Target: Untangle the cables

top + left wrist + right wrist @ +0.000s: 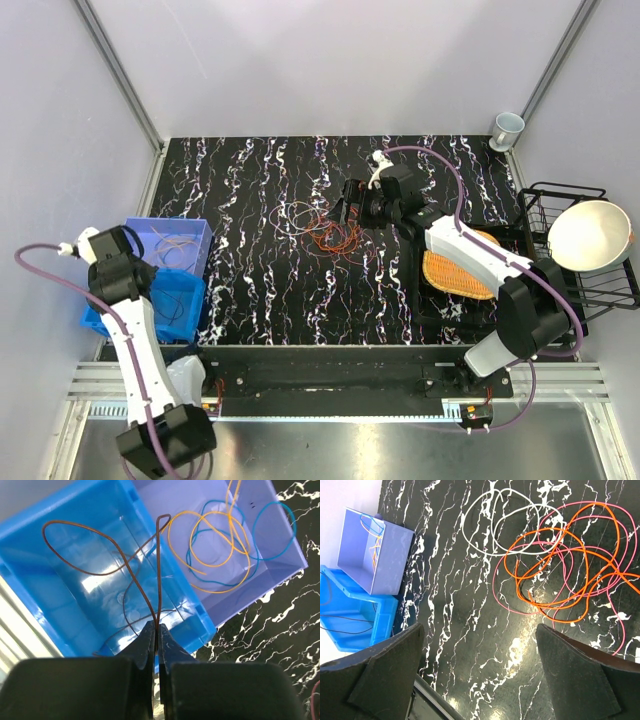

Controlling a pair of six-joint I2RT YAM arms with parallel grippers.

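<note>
Over the blue bin [60, 510], left gripper [156, 630] pinches a brown wire [159, 570]; lilac bin [175, 495] holds yellow and blue wires [220, 513]; right gripper [479, 630] gapes wide above orange, pink, white cables [560, 575] tangled on the table [450, 580].

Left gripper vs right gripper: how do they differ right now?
The left gripper is shut, pinching a brown wire. The right gripper is open and holds nothing.
The left gripper is over the blue bin. The right gripper is over the tangled cables on the table.
Shared: both have dark fingers and point down at their work.
</note>
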